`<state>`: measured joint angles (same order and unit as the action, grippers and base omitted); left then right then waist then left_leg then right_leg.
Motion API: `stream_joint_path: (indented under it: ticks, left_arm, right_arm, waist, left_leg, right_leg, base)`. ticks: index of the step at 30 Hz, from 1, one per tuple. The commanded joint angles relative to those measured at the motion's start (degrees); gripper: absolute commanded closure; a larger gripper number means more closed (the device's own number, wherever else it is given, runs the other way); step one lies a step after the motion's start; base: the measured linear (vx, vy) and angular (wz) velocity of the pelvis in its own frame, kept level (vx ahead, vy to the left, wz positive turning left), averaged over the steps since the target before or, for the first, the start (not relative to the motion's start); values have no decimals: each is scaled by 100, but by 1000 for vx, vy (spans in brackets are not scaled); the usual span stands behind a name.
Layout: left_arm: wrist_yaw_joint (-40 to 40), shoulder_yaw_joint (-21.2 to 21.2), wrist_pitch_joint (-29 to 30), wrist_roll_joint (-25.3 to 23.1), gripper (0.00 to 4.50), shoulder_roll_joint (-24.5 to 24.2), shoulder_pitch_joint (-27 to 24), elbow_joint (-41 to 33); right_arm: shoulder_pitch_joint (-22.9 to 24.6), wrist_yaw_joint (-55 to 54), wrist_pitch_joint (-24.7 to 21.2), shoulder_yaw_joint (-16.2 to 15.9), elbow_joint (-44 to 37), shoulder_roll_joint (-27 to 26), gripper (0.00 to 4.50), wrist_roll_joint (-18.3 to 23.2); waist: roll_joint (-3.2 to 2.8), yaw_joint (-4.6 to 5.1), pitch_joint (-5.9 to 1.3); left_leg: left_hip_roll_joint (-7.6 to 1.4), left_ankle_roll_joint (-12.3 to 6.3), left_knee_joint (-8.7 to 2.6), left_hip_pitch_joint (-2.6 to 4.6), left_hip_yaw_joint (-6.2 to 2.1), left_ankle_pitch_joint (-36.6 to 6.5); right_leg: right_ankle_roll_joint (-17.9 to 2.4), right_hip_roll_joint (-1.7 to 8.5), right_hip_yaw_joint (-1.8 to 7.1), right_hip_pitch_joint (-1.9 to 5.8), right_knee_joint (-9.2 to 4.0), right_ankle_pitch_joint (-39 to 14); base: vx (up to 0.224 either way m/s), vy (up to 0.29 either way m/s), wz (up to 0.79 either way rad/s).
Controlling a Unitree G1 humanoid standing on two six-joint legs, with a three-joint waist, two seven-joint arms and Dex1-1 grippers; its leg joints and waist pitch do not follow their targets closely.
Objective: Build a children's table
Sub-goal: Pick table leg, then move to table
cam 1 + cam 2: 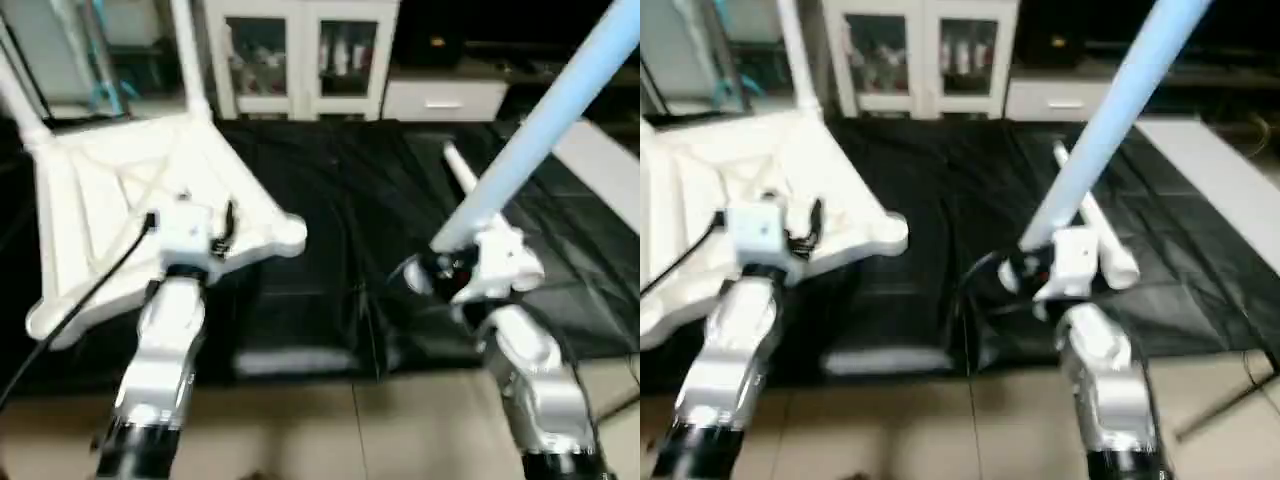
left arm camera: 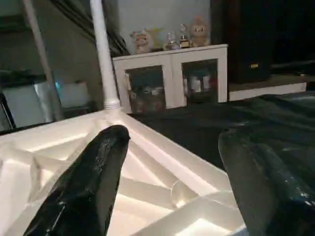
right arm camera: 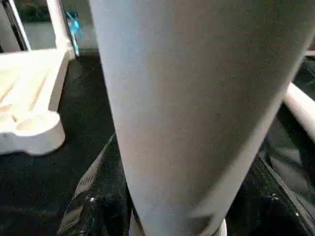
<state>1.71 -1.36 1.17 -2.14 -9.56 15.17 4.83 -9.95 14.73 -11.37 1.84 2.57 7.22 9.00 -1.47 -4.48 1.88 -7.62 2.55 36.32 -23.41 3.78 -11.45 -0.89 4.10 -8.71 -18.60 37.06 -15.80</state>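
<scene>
The children's table top (image 1: 110, 190) lies upside down on the left, its ribbed underside facing up. Two white legs (image 1: 185, 50) stand in its far corner sockets, and the near round corner socket (image 1: 287, 235) holds no leg. My left gripper (image 1: 190, 215) hovers over the top's near right edge, its black fingers (image 2: 98, 177) spread open above the ribs. My right gripper (image 1: 450, 268) is shut on the thick end of a long white leg (image 1: 550, 120), which rises steeply to the upper right. Another leg (image 1: 460, 168) lies on the cloth behind it.
A black cloth (image 1: 340, 200) covers the table under the work, with pale tiles (image 1: 330, 420) in front of it. A white cabinet with glass doors (image 1: 300, 50) stands at the back. A flat white board (image 1: 600, 160) lies at the right.
</scene>
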Motion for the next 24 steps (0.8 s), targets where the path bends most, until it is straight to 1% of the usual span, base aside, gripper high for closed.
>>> stream_joint_path:
  ticks: [1, 2, 3, 4, 5, 6, 7, 8, 9, 10, 11, 12, 13, 14, 15, 16, 17, 18, 19, 20, 21, 22, 23, 24]
  left_arm:
    - [-84, 88, -132, -158, 115, -82, -17, 9]
    - [-134, 139, -152, -206, 115, -117, -42, 17]
    - [-169, 162, -153, -231, 115, -131, -59, 18]
    - [-182, 161, -170, -233, 115, -127, -60, 33]
    - [-173, 150, -192, -225, 115, -118, -52, 58]
    - [-152, 145, -198, -235, 115, -116, -41, 89]
    - [-152, 145, -198, -235, 115, -116, -41, 89]
    - [-185, 117, -197, -152, 115, -99, -9, 136]
    - [-198, 107, -184, -132, 115, -100, -2, 130]
    - [-204, 101, -174, -126, 115, -102, 3, 125]
    - [-237, 118, -144, -115, 115, -103, -4, 56]
    - [-249, 137, -109, -118, 115, -96, 2, -3]
    - [-245, 146, -96, -125, 115, -88, 6, -21]
    - [-264, 185, -65, -148, 115, -88, 47, -17]
    - [-279, 214, -44, -164, 115, -89, 76, -11]
    - [-279, 214, -44, -164, 115, -89, 76, -11]
    - [-279, 214, -44, -164, 115, -89, 76, -11]
    - [-279, 214, -44, -164, 115, -89, 76, -11]
    - [-279, 214, -44, -164, 115, -89, 76, -11]
    - [-279, 214, -44, -164, 115, -89, 76, -11]
    - [-279, 214, -44, -164, 115, -89, 76, -11]
    - [-279, 214, -44, -164, 115, -89, 76, -11]
    - [-309, 218, -10, -149, 115, -67, 139, -27]
    - [-302, 205, 48, -110, 115, 0, 126, -41]
  right_arm:
    - [-102, -177, 165, 80, 7, -34, 261, -69]
    - [-75, -266, 169, 158, 45, -85, 261, -28]
    - [-57, -319, 162, 211, 67, -118, 261, 17]
    - [-35, -309, 172, 187, 79, -90, 261, -6]
    - [-18, -270, 205, 117, 82, -35, 261, -61]
    - [-6, -244, 214, 81, 65, -16, 261, -83]
    - [-6, -244, 214, 81, 65, -16, 261, -83]
    - [63, -207, 172, 85, -67, -30, 261, -76]
    - [80, -196, 144, 89, -112, -32, 261, -61]
    - [88, -189, 137, 88, -131, -34, 261, -56]
    - [128, -156, 101, 41, -237, 29, 261, -111]
    - [161, -153, 33, 14, -352, 85, 261, -149]
    - [174, -159, -4, 11, -401, 106, 261, -156]
    - [151, -149, -79, 26, -451, 120, 261, -115]
    - [134, -140, -129, 36, -482, 129, 261, -84]
    - [134, -140, -129, 36, -482, 129, 261, -84]
    - [134, -140, -129, 36, -482, 129, 261, -84]
    - [134, -140, -129, 36, -482, 129, 261, -84]
    - [134, -140, -129, 36, -482, 129, 261, -84]
    - [134, -140, -129, 36, -482, 129, 261, -84]
    - [134, -140, -129, 36, -482, 129, 261, -84]
    - [134, -140, -129, 36, -482, 129, 261, -84]
    - [77, -102, -260, 36, -539, 148, 261, -14]
    - [-91, -42, -377, -13, -509, 201, 261, -10]
  waist:
    - [-74, 35, -278]
    - [-19, 15, -207]
    - [-31, -24, -104]
    - [-42, -27, -77]
    - [44, 24, -20]
    - [-52, 16, 9]
    - [-56, 68, 43]
    - [-208, 139, 87]
    - [-274, 155, 56]
    - [-364, 261, -40]
    - [-338, 444, -78]
    - [-235, 532, -127]
    - [-168, 516, -104]
    - [-95, 500, -59]
    - [-74, 472, -53]
    - [12, 413, -7]
    - [225, 277, 3]
    - [332, 19, -217]
    - [330, -3, -224]
    - [325, -62, -289]
    - [330, -68, -277]
    - [249, -81, -302]
    - [-11, -67, -365]
    - [-210, 262, -515]
  left_leg:
    - [-360, -174, -727, 12, -419, -1890]
    - [-286, -21, -713, -61, -368, -2683]
    - [-242, 223, -635, -24, -267, -3339]
    - [-217, 236, -536, -26, -224, -3398]
    - [-293, -50, -93, 64, -59, -2716]
    - [-340, -73, 27, 173, -18, -2599]
    - [-370, -124, 37, 173, 10, -2492]
    - [-408, -57, -300, 32, 22, -2861]
    - [-364, 23, -559, 27, 1, -3269]
    - [-368, -4, -941, 406, -268, -4009]
    - [-545, -383, -1014, 862, -787, -4360]
    - [-767, -476, -954, 1128, -813, -4689]
    - [-803, -641, -1024, 1079, -905, -4708]
    - [-770, -893, -1074, 1008, -869, -4561]
    - [-686, -971, -1099, 962, -823, -4511]
    - [-420, -875, -1003, 864, -525, -4298]
    - [32, -787, -413, 568, -5, -3082]
    - [151, -1045, 479, -5, 52, -1286]
    - [156, -1036, 585, -185, 31, -871]
    - [263, -930, 504, -408, 74, 138]
    - [252, -968, 366, -406, 117, 376]
    - [186, -1010, 178, -381, 113, 654]
    - [-7, -1176, -301, -104, 120, 1327]
    - [-605, -1874, -351, 1034, -541, 1360]
  right_leg:
    - [-603, 546, 262, 325, -394, 70]
    - [-520, 724, 274, 400, -577, -1005]
    - [-334, 877, 266, 437, -826, -3020]
    - [-286, 995, 253, 496, -955, -3830]
    - [-251, 1271, 113, 640, -1358, -5131]
    - [-292, 1311, 1, 687, -1457, -5240]
    - [-314, 1299, -81, 777, -1483, -5135]
    - [-224, 957, -326, 1003, -1285, -4669]
    - [-202, 619, -355, 1036, -1045, -4121]
    - [-195, 60, -235, 782, -447, -2706]
    - [-197, -42, 58, 378, -113, -1625]
    - [-79, 1, 343, 102, 87, -1042]
    - [61, 29, 437, 65, 205, -836]
    - [205, 90, 584, -32, 241, -526]
    - [209, 123, 645, -32, 192, -435]
    - [127, 301, 807, -13, -280, -537]
    - [-169, 816, 1319, 436, -858, -1684]
    - [-263, 1181, 1784, 1088, -1013, -2375]
    - [-219, 1145, 1757, 1172, -952, -2064]
    - [-289, 602, 1368, 1196, -791, -33]
    - [-359, 464, 1259, 1180, -802, 543]
    - [-447, 332, 1145, 1156, -769, 900]
    - [-352, -35, 726, 1005, -670, 889]
    - [107, -327, 283, -9, 76, -156]
  base:
    - [-84, 22, 6]
    - [-84, 22, 6]
    - [-65, 1, 25]
    - [-32, -4, 34]
    - [-32, -4, 34]
    - [6, 25, 46]
    - [42, 73, 47]
    - [42, 73, 47]
    - [84, 88, 48]
    - [142, 85, 49]
    - [142, 85, 49]
    - [159, 88, 32]
    - [135, 47, 9]
    - [135, 47, 9]
    - [138, -16, -3]
    - [162, -68, 14]
    - [162, -68, 14]
    - [222, -75, 11]
    - [221, -52, -9]
    - [221, -52, -9]
    - [205, -21, -1]
    - [226, 17, 8]
    - [226, 17, 8]
    - [207, 39, 1]
